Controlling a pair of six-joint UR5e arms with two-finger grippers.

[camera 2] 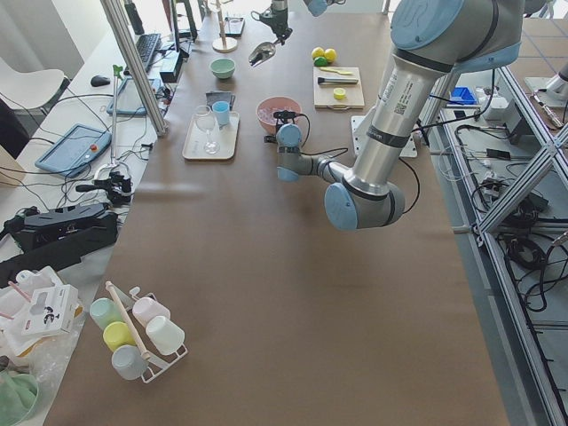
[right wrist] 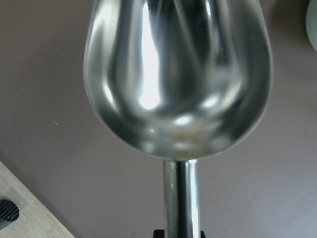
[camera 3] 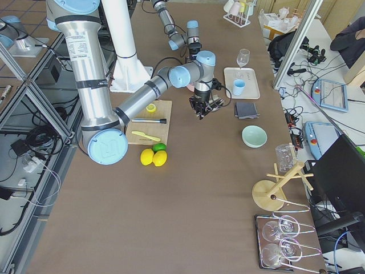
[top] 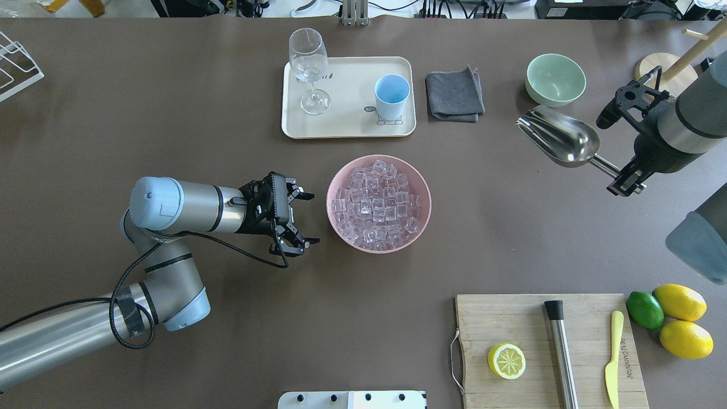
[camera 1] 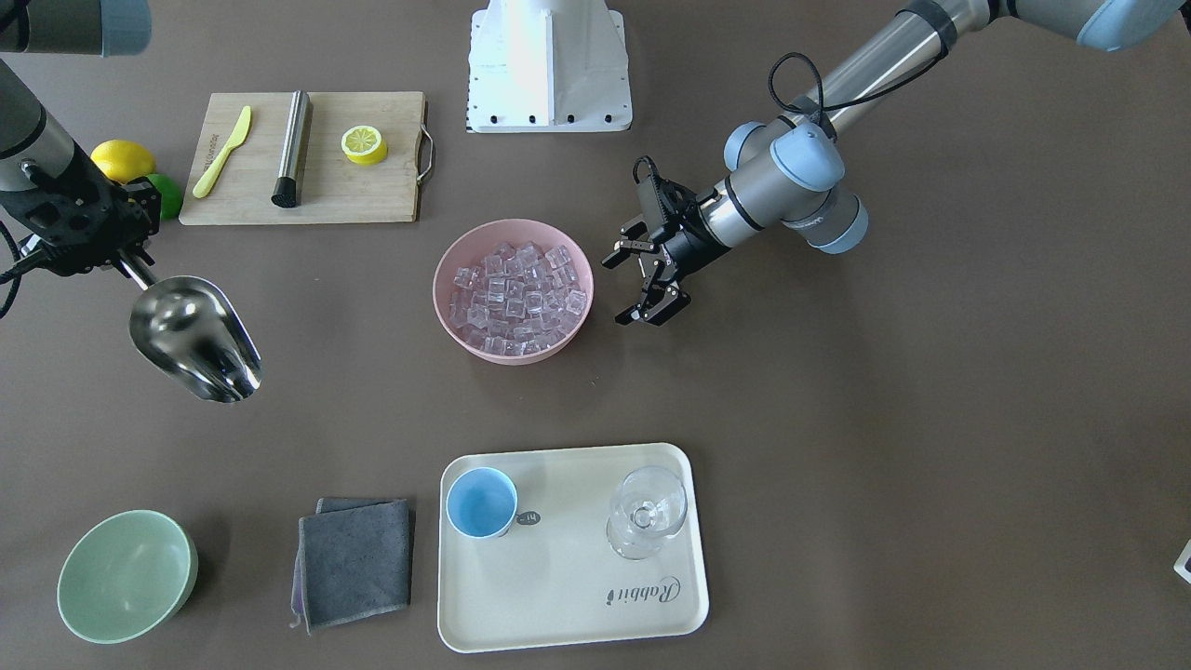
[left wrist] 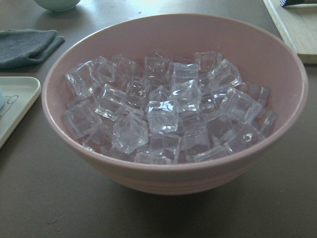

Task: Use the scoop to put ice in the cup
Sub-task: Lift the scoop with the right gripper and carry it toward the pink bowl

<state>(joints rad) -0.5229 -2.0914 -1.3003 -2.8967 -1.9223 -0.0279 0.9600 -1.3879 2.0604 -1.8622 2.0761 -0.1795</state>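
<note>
The ice [camera 1: 516, 298] fills a pink bowl [camera 1: 514, 358] at the table's middle; it also shows in the overhead view [top: 376, 205] and close up in the left wrist view [left wrist: 163, 114]. My left gripper [top: 311, 218] is open and empty, just beside the bowl, apart from it. My right gripper [top: 622, 182] is shut on the thin handle of the steel scoop [top: 559, 139], held above the table near the green bowl. The scoop's trough [right wrist: 178, 74] is empty. The light blue cup [top: 392, 96] stands upright on a cream tray [top: 346, 122], empty.
A clear stemmed glass [top: 309, 68] shares the tray. A grey cloth [top: 454, 95] and a pale green bowl [top: 555, 78] lie beside the tray. A cutting board [top: 511, 324] holds a lemon half, a steel cylinder and a yellow knife. Lemons and a lime [top: 644, 309] lie next to it.
</note>
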